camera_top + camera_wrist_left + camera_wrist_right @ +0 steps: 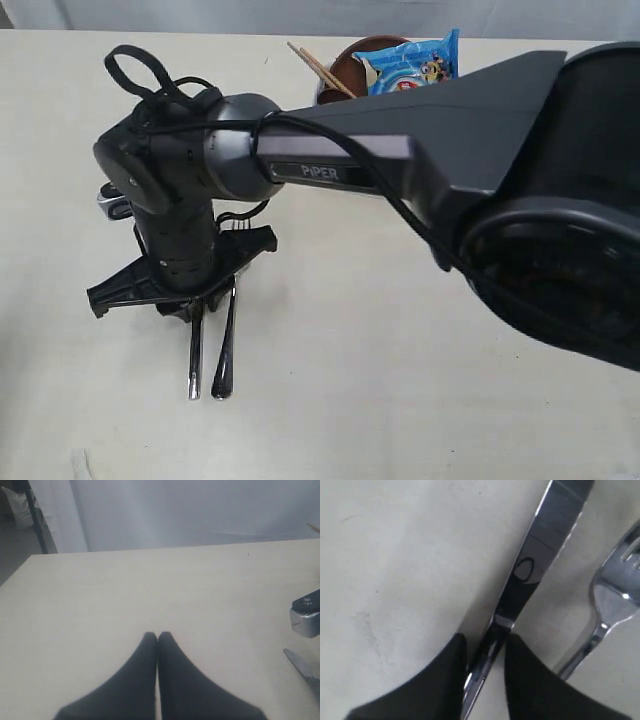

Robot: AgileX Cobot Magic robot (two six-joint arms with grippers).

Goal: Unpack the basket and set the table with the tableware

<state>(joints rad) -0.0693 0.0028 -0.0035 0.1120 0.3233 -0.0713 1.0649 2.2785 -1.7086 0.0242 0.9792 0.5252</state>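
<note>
On the bench (395, 555), my right fingers (420, 690) are closing on the knife (540, 555), fork (612, 600) at its three o'clock; left fingers (135, 680) pressed together. Cutlery-laying step; next I must grip the knife, shift it into place, release, lift clear.

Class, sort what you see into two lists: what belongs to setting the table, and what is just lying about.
For the job: knife, fork, chopsticks, brown dish, table.
Lying about: blue snack bag.
</note>
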